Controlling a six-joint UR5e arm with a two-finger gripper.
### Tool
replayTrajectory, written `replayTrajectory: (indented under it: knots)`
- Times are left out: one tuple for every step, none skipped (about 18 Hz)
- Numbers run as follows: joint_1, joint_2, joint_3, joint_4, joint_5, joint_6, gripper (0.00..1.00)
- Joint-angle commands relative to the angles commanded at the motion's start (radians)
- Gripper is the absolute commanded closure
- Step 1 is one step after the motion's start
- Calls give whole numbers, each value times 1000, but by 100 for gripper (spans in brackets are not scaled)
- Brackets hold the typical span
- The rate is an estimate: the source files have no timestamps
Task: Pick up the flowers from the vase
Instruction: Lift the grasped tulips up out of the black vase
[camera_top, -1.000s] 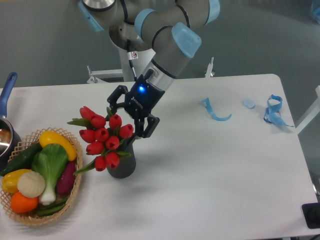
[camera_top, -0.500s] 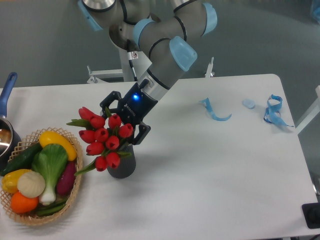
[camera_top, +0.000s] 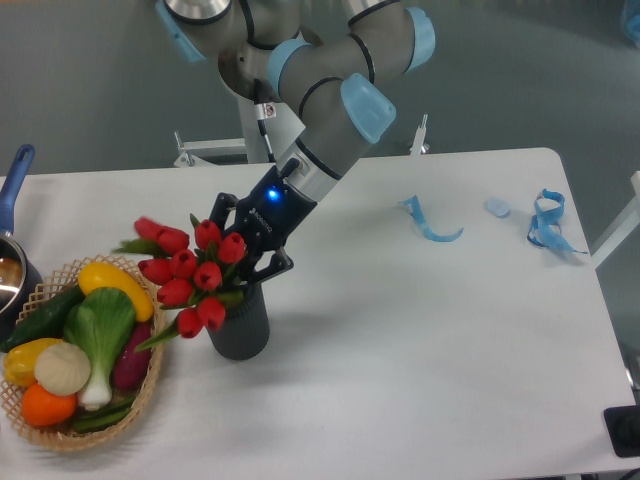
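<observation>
A bunch of red flowers (camera_top: 185, 275) with green leaves leans out to the left over the small dark grey vase (camera_top: 240, 325), which stands on the white table (camera_top: 420, 340). The stems still run down into the vase mouth. My gripper (camera_top: 245, 262) comes in from the upper right with a blue light lit on its body. Its fingers are shut on the flowers just above the vase rim. The fingertips are partly hidden behind the buds.
A wicker basket (camera_top: 152, 385) of vegetables sits just left of the vase, almost under the buds. A pot with a blue handle (camera_top: 14, 180) is at the far left edge. Blue ribbon pieces (camera_top: 432, 224) (camera_top: 548, 222) lie at the back right.
The fingers have closed in on the bunch. The flowers have shifted left and tilted, showing more of the vase, which has moved slightly left.
</observation>
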Motion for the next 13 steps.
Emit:
replayTrajectory:
  knots:
    - [3,3,0,0,0,-8,64]
    - [6,6,0,0,0,-20,64]
    - [8,9,0,2,0,-26,64]
    - [8,15,2,2,-2,-32,64]
    - [9,20,6,0,-5,-46,64]
    - [11,25,11,2,-15,-69,64]
    - [14,35,14,0,-34,-101,64]
    - [20,43,17,0,-50,-136,64]
    - [23,52,21,0,-60,-165,64]
    - [29,63,25,0,-64,-184,64]
    - [34,71,25,0,-67,-193,64]
    - [41,78,25,0,-78,-196,64]
    - [51,81,26,0,-104,-198,64]
